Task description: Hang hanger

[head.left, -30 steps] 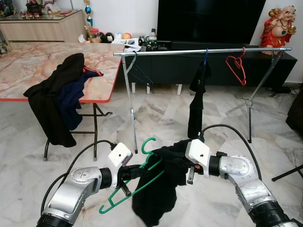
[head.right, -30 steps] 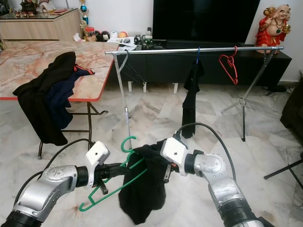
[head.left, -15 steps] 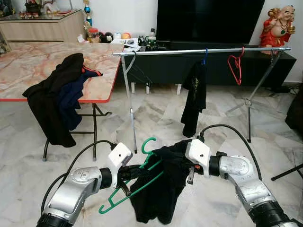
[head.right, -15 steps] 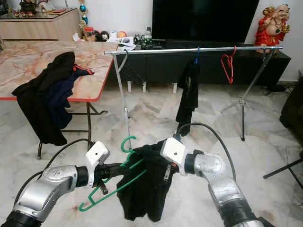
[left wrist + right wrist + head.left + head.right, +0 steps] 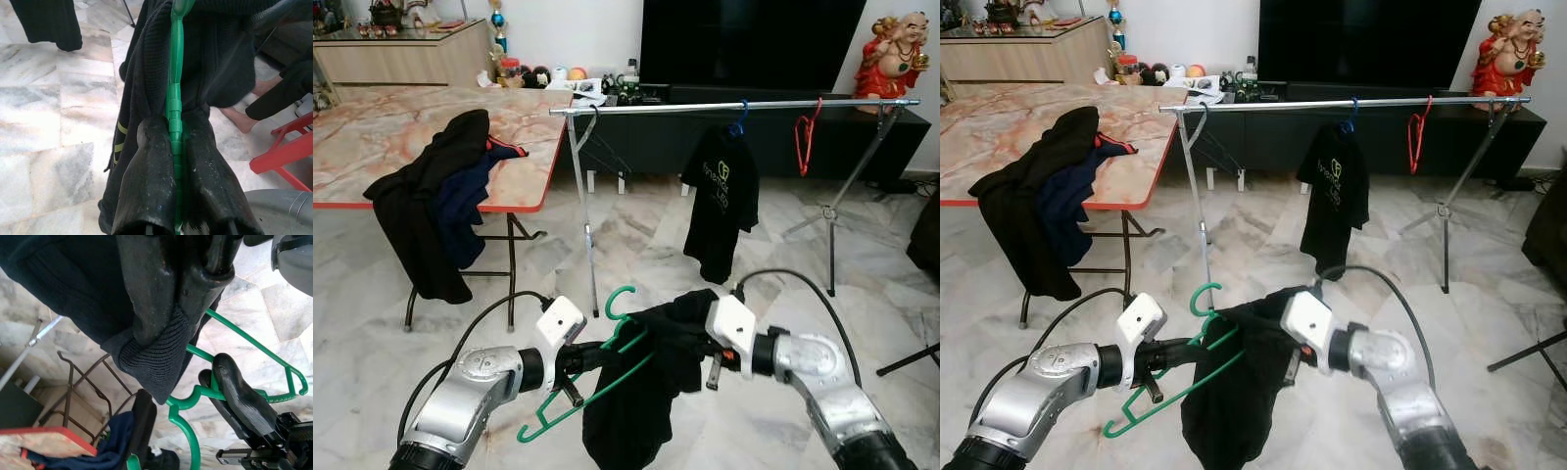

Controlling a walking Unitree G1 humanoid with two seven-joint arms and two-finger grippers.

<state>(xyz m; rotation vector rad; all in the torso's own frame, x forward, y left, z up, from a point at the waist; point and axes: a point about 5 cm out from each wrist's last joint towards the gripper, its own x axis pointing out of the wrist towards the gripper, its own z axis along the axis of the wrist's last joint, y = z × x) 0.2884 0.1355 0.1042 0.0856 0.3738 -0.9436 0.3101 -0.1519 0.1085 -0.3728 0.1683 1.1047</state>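
Hung black tee (image 5: 719, 211) swung broadside; both tools clamp knit-draped green hanger (image 5: 607, 362).

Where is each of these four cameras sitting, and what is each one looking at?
Left eye view: on the head, looking down past both arms at the rail.
Right eye view: same head, same scene.
Left wrist view: along the left gripper, shut on the green hanger.
Right wrist view: along the right gripper, pinching the black garment.
All four share hanger and garment.
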